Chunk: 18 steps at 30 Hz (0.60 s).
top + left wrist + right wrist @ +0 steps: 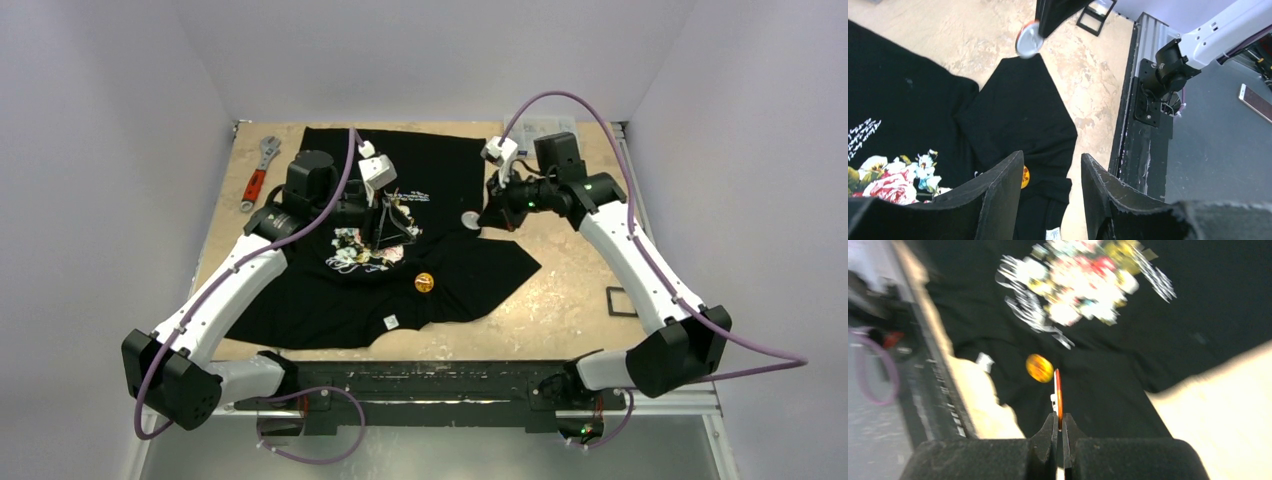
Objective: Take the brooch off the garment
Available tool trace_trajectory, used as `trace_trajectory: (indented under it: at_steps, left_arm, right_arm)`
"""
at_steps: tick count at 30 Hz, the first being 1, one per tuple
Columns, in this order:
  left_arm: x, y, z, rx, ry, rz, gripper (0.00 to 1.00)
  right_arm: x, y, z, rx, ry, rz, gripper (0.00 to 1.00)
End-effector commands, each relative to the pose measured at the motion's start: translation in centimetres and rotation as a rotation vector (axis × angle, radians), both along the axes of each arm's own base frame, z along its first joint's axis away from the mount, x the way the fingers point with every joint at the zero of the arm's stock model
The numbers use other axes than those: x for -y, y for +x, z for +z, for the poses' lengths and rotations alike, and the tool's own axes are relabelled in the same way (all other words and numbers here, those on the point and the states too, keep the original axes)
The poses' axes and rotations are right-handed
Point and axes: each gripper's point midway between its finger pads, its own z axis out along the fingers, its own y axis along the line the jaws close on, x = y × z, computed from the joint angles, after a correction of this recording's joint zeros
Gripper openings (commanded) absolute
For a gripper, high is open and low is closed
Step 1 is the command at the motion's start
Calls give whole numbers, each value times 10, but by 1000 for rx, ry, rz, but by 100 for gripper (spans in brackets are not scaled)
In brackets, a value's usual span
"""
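The black T-shirt point(450, 170) lies flat on the table, with its rose print point(365, 250) and white neck label point(391, 321). My right gripper point(1059, 417) is shut on the edge of a round brooch point(1058, 395) and holds it in the air over the shirt's right sleeve. The brooch's silver back shows in the left wrist view point(1028, 40) and the top view point(470, 218). A second, orange brooch point(424, 282) sits on the shirt near the collar; it also shows in both wrist views point(1024, 176) point(1039, 367). My left gripper point(1052, 157) is open and empty above the print.
A red-handled wrench point(258, 175) lies on the table left of the shirt. A small black square frame point(622, 301) lies at the right. A clear plastic box lies at the back right. The black rail point(420, 380) runs along the near edge.
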Motion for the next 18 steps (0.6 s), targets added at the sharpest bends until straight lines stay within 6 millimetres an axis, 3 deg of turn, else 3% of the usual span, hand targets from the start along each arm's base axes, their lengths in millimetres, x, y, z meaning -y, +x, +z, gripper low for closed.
trace_trajectory:
  at_steps: [1,9,13,18]
  left_arm:
    - [-12,5,4,30,25,65,46]
    - [-22,17,2,-21,25,153,46]
    - [-24,20,4,-23,15,176,46]
    - [-30,16,6,-18,29,181,46]
  right_arm:
    - [93,12,-32,-21,-368,-241,0]
    - [222,10,-66,-82,-702,-714,0]
    - [257,7,-85,-88,-835,-865,0]
    - [283,14,-106,-115,-939,-1028,0]
